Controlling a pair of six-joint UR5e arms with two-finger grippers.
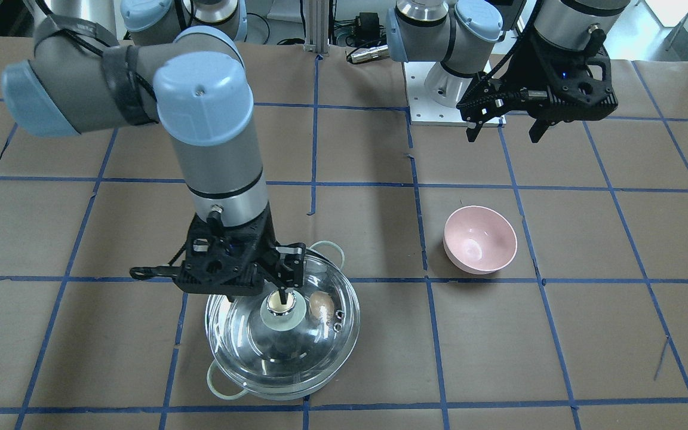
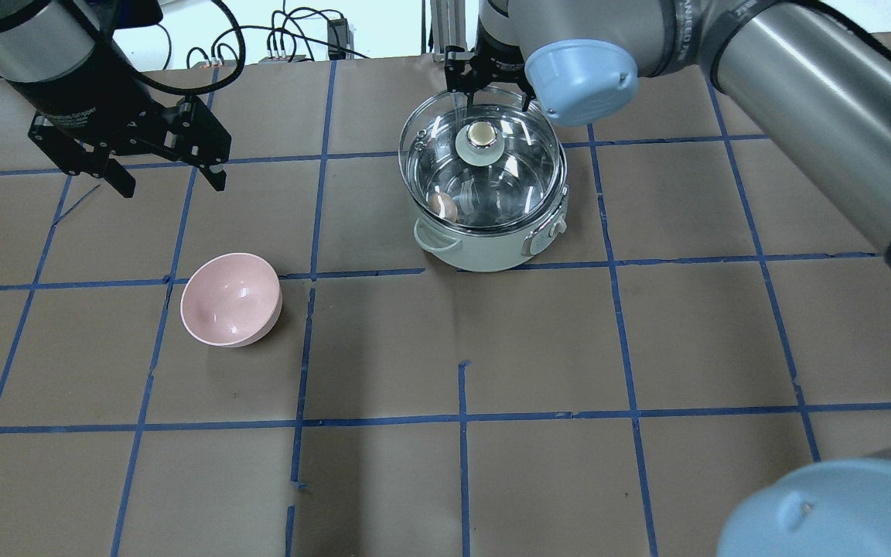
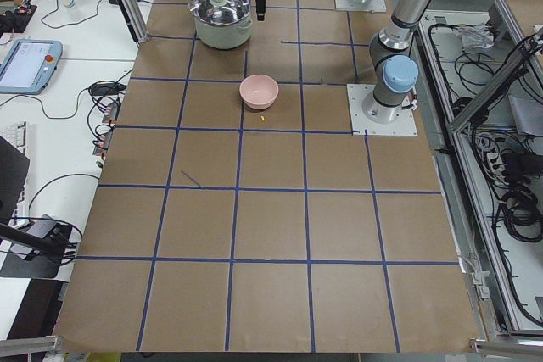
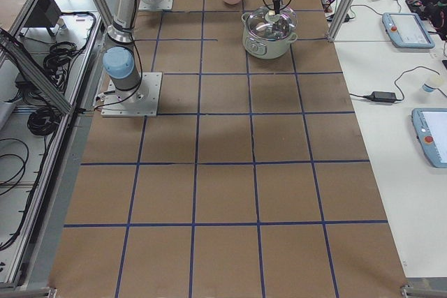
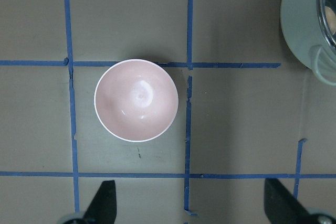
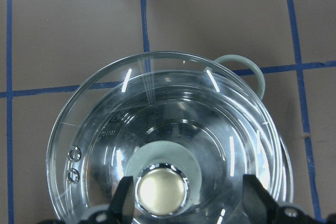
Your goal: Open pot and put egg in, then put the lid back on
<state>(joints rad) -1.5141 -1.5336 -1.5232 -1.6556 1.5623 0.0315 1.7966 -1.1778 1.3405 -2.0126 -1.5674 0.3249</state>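
The pot point(image 2: 484, 247) stands at the table's far side, with a pale green outside and loop handles point(image 1: 221, 385). The clear glass lid point(image 1: 284, 352) rests on it. The light-brown egg point(image 1: 321, 306) lies inside the pot and shows through the glass point(image 2: 443, 206). My right gripper point(image 1: 281, 298) is open right over the lid, its fingers point(image 6: 123, 198) on either side of the shiny knob point(image 6: 160, 190) without closing on it. My left gripper point(image 1: 504, 128) is open and empty, held high above the table near the pink bowl.
An empty small pink bowl point(image 1: 480, 239) sits on the brown paper on my left side, below the left gripper, and also shows in the left wrist view point(image 5: 136, 100). Blue tape lines grid the table. The left arm's base plate point(image 1: 439, 101) is behind the bowl.
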